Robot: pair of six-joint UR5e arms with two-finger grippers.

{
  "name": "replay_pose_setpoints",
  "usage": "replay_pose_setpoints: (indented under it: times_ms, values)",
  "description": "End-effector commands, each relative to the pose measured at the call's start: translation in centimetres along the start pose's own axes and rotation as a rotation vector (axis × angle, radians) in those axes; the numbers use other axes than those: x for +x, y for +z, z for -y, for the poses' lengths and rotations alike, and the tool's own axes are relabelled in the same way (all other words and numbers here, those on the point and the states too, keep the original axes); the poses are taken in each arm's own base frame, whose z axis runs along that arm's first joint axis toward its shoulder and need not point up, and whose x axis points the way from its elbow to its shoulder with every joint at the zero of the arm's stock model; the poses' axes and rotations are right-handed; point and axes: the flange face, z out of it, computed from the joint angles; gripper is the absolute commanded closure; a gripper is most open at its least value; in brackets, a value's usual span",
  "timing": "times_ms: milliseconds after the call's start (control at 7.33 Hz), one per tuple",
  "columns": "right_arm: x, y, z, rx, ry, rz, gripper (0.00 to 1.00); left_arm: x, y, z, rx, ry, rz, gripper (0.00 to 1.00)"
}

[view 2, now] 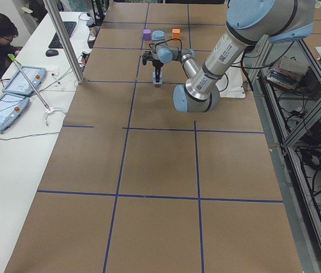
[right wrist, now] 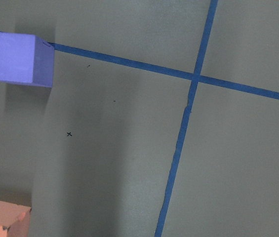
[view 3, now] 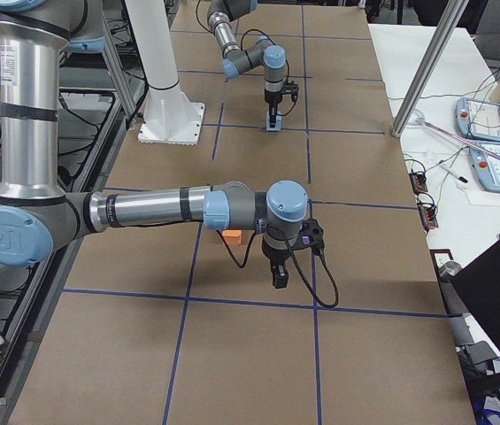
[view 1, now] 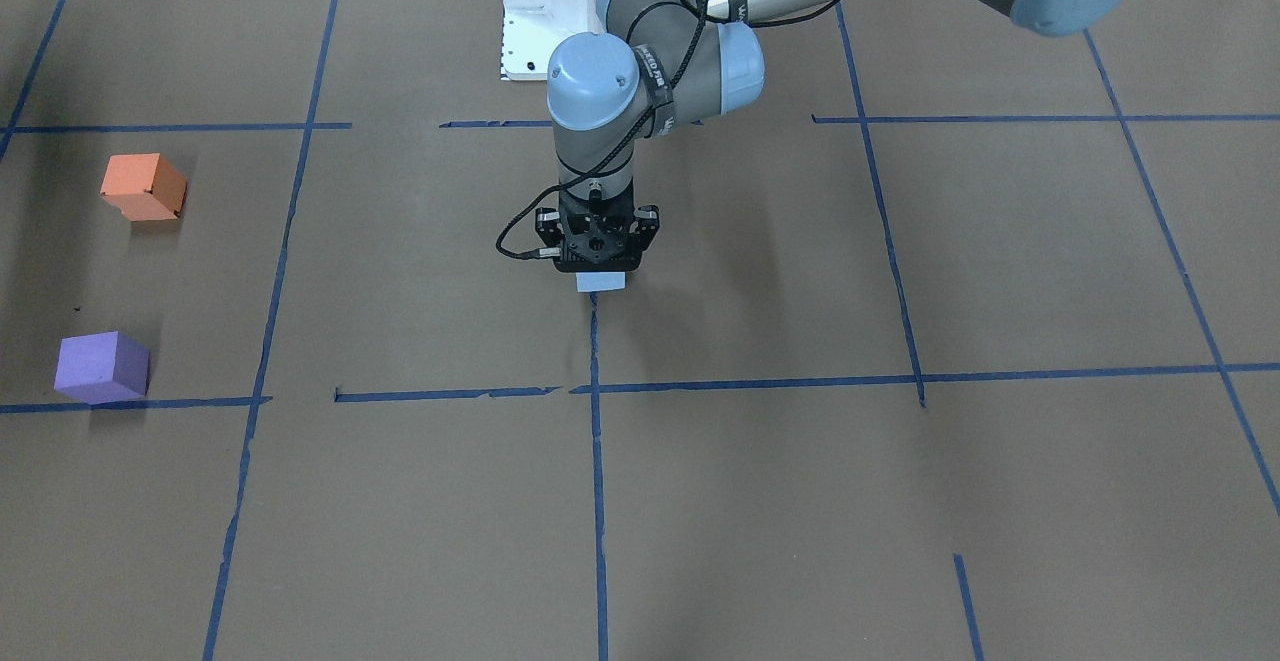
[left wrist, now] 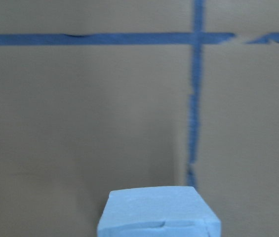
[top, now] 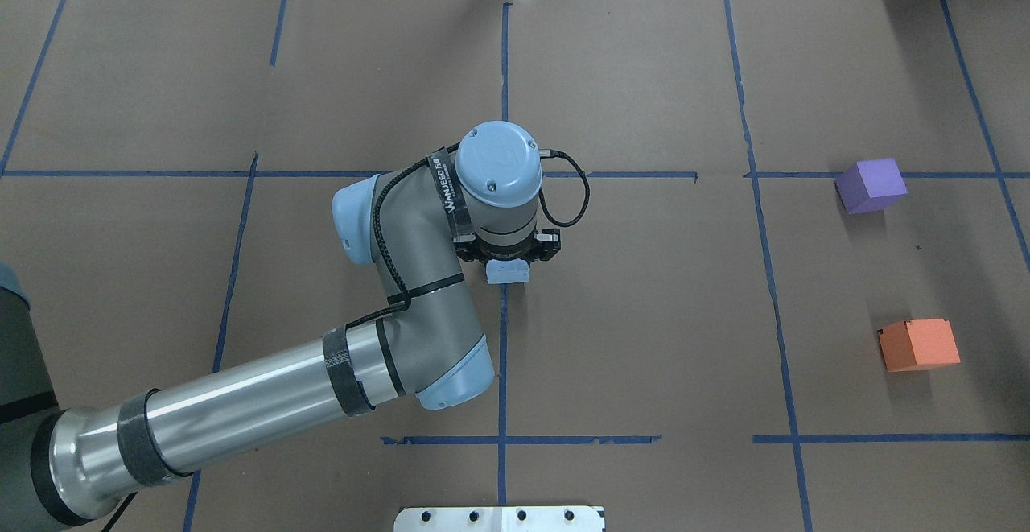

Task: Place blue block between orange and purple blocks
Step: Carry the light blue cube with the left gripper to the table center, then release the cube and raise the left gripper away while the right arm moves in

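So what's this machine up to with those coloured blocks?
The robot's left claw is opening at a blue block near the middle of the table. I can't tell whether the block is lifted off the surface. Its job is to set that block between the orange block and the purple block, which sit apart on the robot's right side. Nothing lies between them yet. The right claw hangs near those two blocks, holding nothing I can see.

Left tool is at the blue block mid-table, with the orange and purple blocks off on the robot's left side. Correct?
Not quite. The overhead view shows the orange block and purple block on the robot's right side; the left tool is at the blue block mid-table.
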Motion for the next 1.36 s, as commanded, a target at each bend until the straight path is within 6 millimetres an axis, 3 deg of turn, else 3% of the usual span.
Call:
replay_pose_setpoints:
  times_ms: [0, 136, 273, 409, 545, 682, 955, 1091, 1227]
  values:
    - [-0.2, -0.1, 0.0, 0.002, -0.002, 0.0, 0.0, 0.0, -0.1, 0.5, 0.017, -0.031, -0.016, 0.0]
    - [-0.5, -0.4, 0.3, 0.009, -0.01, -0.001, 0.0, -2.3, -3.9, 4.2, 0.054, -0.06, -0.016, 0.0]
    - [-1.1, -1.1, 0.6, 0.022, -0.021, -0.003, 0.0, -5.7, -8.7, 5.9, 0.008, -0.032, -0.002, 0.0]
    - [-2.1, -2.2, 1.2, 0.046, -0.041, -0.005, 0.0, -12.0, -13.5, 7.0, -0.034, 0.018, 0.001, 0.0]
    - [-3.4, -3.1, 1.4, 0.064, -0.033, 0.001, 0.0, -18.8, -16.3, 7.2, -0.023, 0.07, 0.021, 0.0]
    - [-7.0, -3.3, 2.7, 0.068, -0.008, 0.01, 0.0, -25.6, -18.7, 8.3, 0.0, 0.123, 0.051, 0.0]
    - [-18.0, -4.2, 7.6, 0.091, 0.065, 0.051, 0.0, -39.8, -21.0, 10.4, -0.034, 0.216, 0.07, 0.0]
    - [-23.6, -4.4, 10.3, 0.097, 0.079, 0.078, 0.0, -48.4, -22.3, 11.1, -0.06, 0.183, 0.052, 0.0]
    - [-30.7, -3.5, 12.5, 0.1, 0.1, 0.076, 0.0, -54.1, -22.7, 10.3, -0.071, 0.24, 0.06, 0.0]
